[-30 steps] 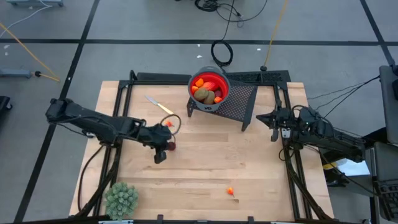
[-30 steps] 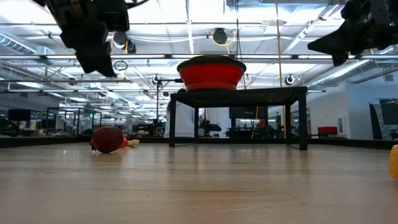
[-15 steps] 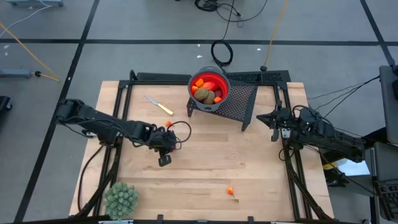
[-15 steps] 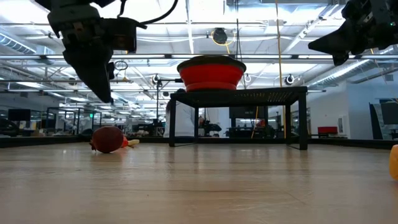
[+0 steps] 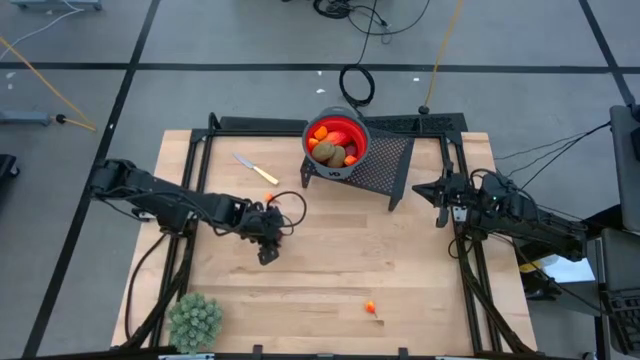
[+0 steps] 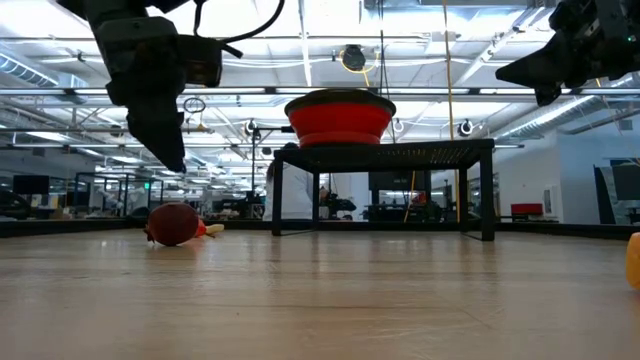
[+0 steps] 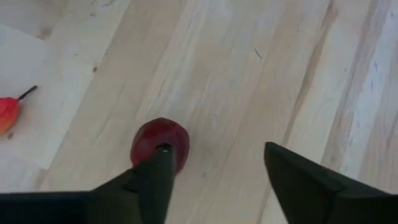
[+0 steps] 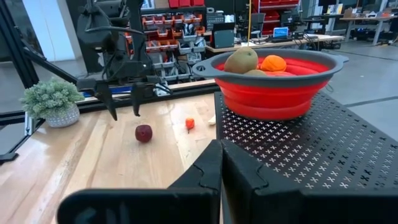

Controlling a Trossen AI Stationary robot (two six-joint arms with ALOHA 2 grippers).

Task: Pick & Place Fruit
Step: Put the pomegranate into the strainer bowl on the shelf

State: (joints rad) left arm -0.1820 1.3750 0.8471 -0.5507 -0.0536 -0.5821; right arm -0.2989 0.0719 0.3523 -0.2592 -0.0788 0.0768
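Observation:
A dark red round fruit (image 7: 163, 138) lies on the wooden table, with a tiny orange piece (image 8: 189, 123) close by. My left gripper (image 8: 124, 107) hangs open just above the red fruit, slanting down, and is clear of it. In the left wrist view one fingertip (image 7: 160, 163) stands in front of the fruit and the other (image 7: 283, 163) stands well to its side. The red bowl (image 5: 337, 140) holds kiwi-like and orange fruits and sits on a black perforated stand (image 5: 385, 165). My right gripper (image 5: 438, 195) waits shut beside the stand at the table's right.
A knife with a yellow handle (image 5: 256, 168) lies at the far left of the table. A pale green spiky plant ball (image 5: 195, 320) stands at the near left corner. Another small orange piece (image 5: 371, 307) lies near the front edge.
My left gripper has come down and a little toward the table's right, tipping further downward over the dark red fruit, and then its fingers have opened. The fruit has stayed where it was.

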